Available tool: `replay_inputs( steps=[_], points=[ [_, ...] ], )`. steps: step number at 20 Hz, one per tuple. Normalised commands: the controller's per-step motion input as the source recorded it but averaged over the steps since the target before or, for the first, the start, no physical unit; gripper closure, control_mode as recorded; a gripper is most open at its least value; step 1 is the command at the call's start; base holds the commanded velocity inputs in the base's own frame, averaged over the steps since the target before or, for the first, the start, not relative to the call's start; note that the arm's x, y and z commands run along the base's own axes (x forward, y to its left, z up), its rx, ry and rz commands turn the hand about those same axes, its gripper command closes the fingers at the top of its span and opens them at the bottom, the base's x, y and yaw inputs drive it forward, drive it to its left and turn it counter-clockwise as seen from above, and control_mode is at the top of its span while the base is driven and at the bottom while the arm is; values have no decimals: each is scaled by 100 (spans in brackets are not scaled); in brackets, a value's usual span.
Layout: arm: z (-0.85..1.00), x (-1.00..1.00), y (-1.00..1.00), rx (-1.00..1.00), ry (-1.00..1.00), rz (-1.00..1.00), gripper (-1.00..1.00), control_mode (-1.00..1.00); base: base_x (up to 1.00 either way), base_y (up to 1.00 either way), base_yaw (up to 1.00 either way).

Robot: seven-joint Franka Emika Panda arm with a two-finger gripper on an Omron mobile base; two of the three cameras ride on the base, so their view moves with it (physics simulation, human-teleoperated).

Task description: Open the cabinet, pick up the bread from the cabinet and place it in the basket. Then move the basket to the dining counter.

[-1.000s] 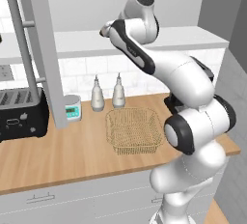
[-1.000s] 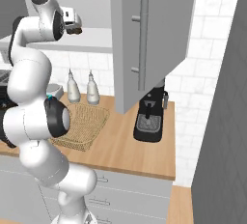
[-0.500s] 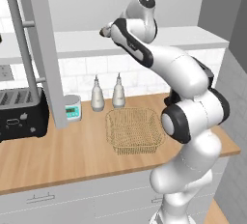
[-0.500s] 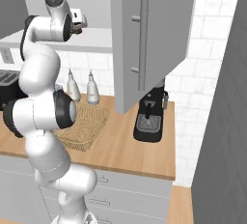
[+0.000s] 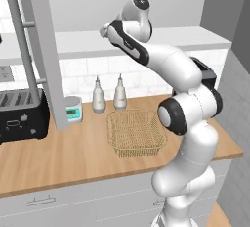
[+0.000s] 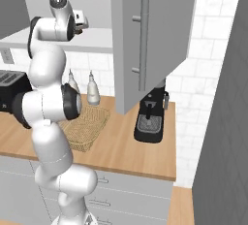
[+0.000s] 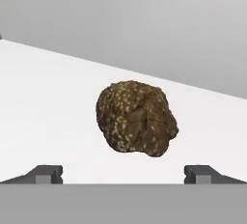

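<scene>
Reaching into the open cabinet (image 5: pixel 44 50), the gripper (image 5: pixel 104 31) sits high above the basket (image 5: pixel 136 132) in the left view. From the right, the door (image 6: pixel 145 40) stands wide. Hand view: bread (image 7: pixel 136 118) centred on the shelf, fingers (image 7: pixel 46 174) spread; next, advance and close.

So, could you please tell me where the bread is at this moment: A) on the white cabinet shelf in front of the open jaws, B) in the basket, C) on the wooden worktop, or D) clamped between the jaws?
A: in the hand view the bread rests on the white cabinet shelf, ahead of the widely spread finger tips, untouched.
</scene>
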Motion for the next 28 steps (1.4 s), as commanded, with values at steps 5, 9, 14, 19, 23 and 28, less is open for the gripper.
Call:
replay_inputs(
  steps=[5,9,14,19,23,28],
  points=[
    [-8,40,14,0,3,0,-100,-100,0,0,0],
    [-9,49,7,0,3,0,-100,-100,0,0,0],
    [-6,52,9,-2,1,0,-100,-100,0,0,0],
    [-4,39,15,-2,1,0,100,-100,0,0,0],
    [-2,-2,10,-2,0,0,100,-100,0,0,0],
    [-10,-50,5,-2,0,0,100,-100,0,0,0]
  ],
)
